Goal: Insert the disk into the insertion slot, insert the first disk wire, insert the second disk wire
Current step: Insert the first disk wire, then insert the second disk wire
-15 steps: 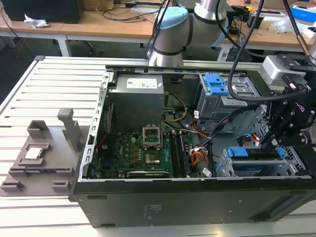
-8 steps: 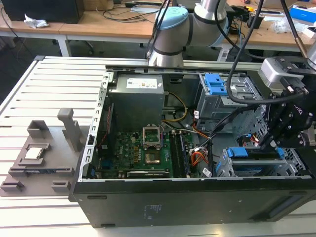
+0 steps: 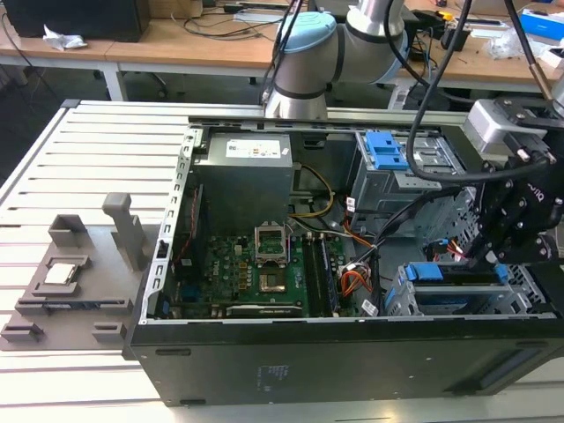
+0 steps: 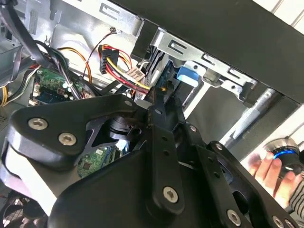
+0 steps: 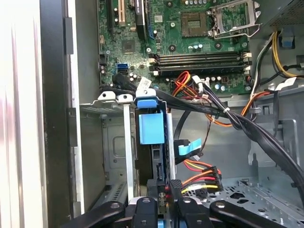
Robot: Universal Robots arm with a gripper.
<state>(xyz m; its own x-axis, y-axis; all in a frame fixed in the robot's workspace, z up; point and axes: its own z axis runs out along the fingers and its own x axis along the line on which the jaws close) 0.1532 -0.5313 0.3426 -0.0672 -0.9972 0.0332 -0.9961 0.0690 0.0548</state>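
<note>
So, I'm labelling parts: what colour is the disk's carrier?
Bright blue; the carrier shows best in the first wrist view.

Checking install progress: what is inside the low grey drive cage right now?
The disk in its blue carrier sits in one bay of the insertion slot; the bay beside it shows bare metal. Its label and connector end are hidden by the cage walls and the gripper.

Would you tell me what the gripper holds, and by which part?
Cannot be told: the gripper is right beside the disk in the insertion slot.
</note>
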